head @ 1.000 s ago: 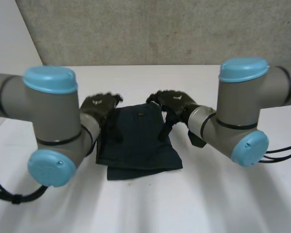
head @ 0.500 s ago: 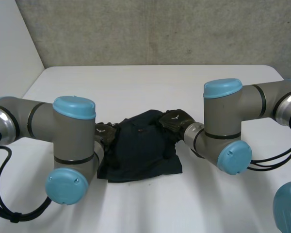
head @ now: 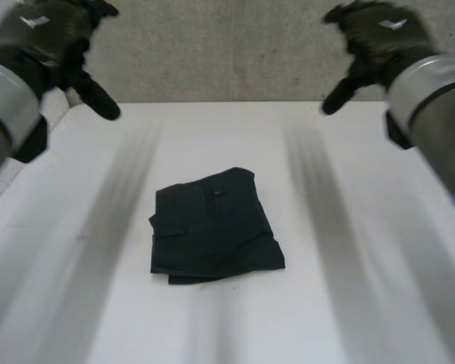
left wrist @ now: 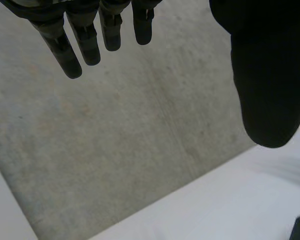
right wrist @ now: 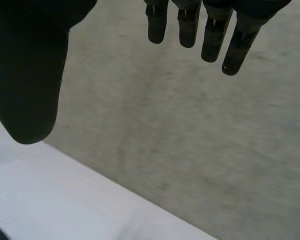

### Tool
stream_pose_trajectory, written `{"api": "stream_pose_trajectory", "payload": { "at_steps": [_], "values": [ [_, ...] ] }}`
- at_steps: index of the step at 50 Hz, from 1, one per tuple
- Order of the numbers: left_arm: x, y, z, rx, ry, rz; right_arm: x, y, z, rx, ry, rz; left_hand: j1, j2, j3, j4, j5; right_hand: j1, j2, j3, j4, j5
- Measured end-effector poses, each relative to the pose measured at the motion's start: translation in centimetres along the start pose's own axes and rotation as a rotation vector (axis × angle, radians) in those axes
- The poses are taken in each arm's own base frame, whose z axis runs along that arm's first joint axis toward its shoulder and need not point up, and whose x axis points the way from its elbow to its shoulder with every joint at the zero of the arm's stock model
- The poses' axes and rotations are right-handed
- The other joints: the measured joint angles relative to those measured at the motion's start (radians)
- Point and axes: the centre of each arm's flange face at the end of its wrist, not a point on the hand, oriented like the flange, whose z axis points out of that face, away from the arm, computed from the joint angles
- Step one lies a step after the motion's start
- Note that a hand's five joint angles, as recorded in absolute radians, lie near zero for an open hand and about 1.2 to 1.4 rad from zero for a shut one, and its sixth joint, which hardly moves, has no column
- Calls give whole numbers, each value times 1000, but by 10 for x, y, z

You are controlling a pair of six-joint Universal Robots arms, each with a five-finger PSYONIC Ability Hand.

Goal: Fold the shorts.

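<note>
Lab: white table [head: 379,303], concrete wall [head: 227,53].

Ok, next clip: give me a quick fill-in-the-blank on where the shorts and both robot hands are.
1. The dark shorts lie ___ on the white table.
2. The left robot hand hangs above the table with its fingers ___.
3. The right robot hand holds ___.
Missing words: folded; open; nothing.

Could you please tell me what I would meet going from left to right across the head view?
left robot hand → shorts → right robot hand
</note>
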Motion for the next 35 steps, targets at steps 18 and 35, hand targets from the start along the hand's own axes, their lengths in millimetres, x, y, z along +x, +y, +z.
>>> {"api": "stream_pose_trajectory", "payload": {
  "at_steps": [18, 35],
  "values": [
    [-8, -9, -16, -119, 11, -82, 41, -2, -29, -73, 139, -8, -1, 0, 0, 0, 0, 0, 0, 0, 0, 0],
    [-7, 1, -15, -142, 11, -79, 41, -15, -39, -33, 138, -32, -1, 0, 0, 0, 0, 0, 0, 0, 0, 0]
  ]
}}
